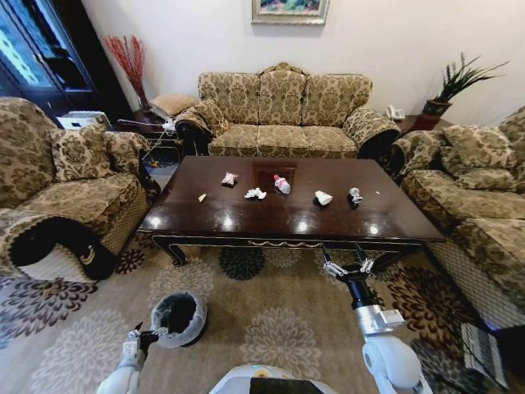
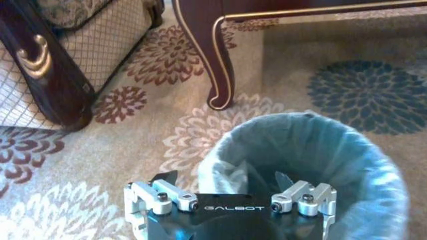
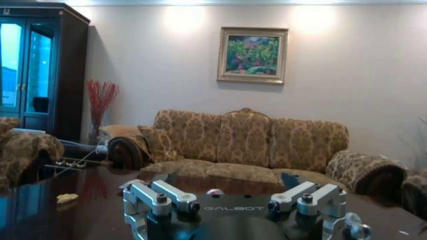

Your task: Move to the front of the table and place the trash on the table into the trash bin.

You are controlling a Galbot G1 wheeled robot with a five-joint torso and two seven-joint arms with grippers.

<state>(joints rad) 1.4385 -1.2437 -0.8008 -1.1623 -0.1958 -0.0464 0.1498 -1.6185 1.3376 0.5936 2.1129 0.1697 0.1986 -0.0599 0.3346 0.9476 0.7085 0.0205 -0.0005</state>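
The dark glossy table [image 1: 246,220] stands ahead, ringed by sofas. Trash lies across its middle: a pink wrapper [image 1: 229,177], a tiny yellow piece [image 1: 202,197], a white paper wad [image 1: 255,194], a small bottle [image 1: 281,184], another white wad [image 1: 323,198] and a crinkled clear piece [image 1: 355,195]. The bag-lined black trash bin [image 1: 179,318] sits on the carpet at my lower left. My left gripper [image 1: 146,334] is at its near rim, open, with the bin [image 2: 313,165] just beyond the fingers [image 2: 227,176]. My right gripper [image 1: 344,264] hovers open at the table's front edge, empty [image 3: 227,179].
Patterned sofas flank the table on the left [image 1: 66,189], far side [image 1: 283,115] and right [image 1: 484,189]. A carved table leg [image 2: 217,65] stands close beyond the bin. Floral carpet [image 1: 271,320] lies between me and the table.
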